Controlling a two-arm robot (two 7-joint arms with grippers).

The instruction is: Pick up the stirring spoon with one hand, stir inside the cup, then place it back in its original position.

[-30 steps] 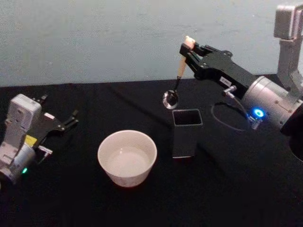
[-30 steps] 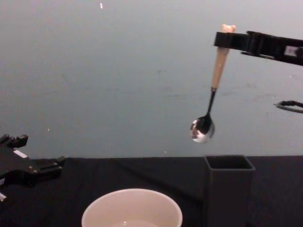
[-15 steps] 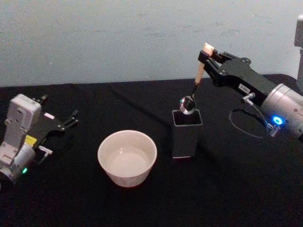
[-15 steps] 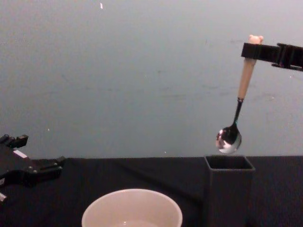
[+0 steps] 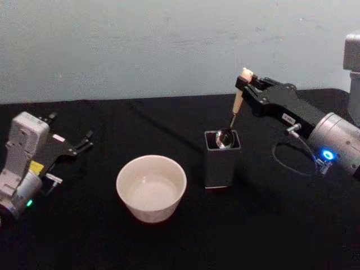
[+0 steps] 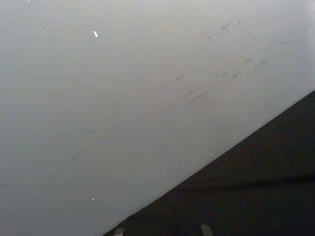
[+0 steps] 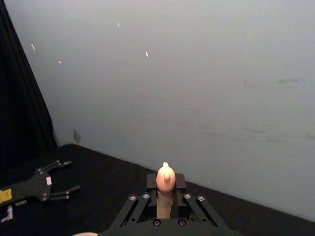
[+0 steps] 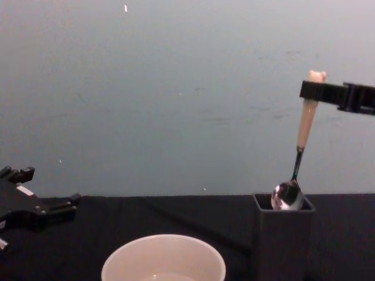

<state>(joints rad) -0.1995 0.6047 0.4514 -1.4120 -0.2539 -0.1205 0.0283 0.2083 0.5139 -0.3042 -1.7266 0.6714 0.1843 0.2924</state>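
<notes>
— How's the light where you are?
— Dim and even. The wall (image 5: 140, 45) takes a soft glow; the black desk (image 5: 253, 225) swallows it.
— Any glare?
— A glint low on the stirring spoon (image 8: 304, 126), and the blue lamp (image 5: 325, 154) on my right arm.
— Shadows?
— One faint slant, upper middle of the desk.

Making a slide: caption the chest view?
Right hand holds stirring spoon, bowl at mouth of dark holder, cup alongside.

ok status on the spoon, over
Right gripper shut on stirring spoon, bowl at holder mouth. Left gripper open, parked left of cup. Nothing blocking.
</notes>
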